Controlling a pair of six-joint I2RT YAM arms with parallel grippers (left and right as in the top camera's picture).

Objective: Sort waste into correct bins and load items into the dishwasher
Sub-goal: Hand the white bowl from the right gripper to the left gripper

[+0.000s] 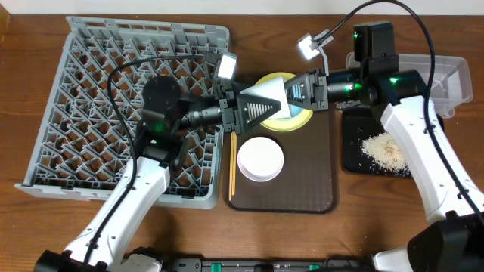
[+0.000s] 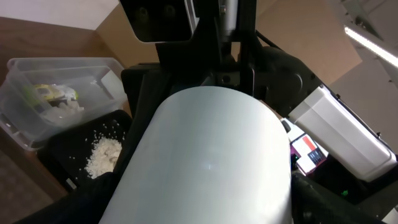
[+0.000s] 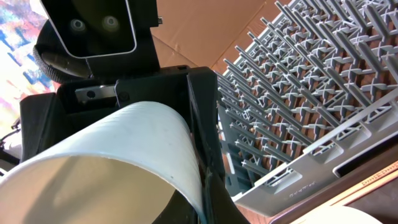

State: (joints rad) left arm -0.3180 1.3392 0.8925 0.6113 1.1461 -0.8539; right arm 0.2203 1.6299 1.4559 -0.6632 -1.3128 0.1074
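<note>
Right tool was clenched on the wall of the white cup, holding it on its side in the air just off the right edge of the dish rack, above the yellow plate. Left tool straddled the cup's other end. The cup filled that wrist view, so I could not tell whether this tool had closed or merely bracketed it.

It was probably a hand-over toward the rack. To do it well, the left tool should clamp firmly before the right one lets go. The right one should then back straight off without dragging the cup.

Counted right of the rack, on one dark-brown serving tray:
- one white bowl
- one yellow plate
- chopsticks lying as one thin line

Farther right of the rack:
- one clear tub holding one wrapper and one tissue
- one black tray with one heap of rice scraps
</note>
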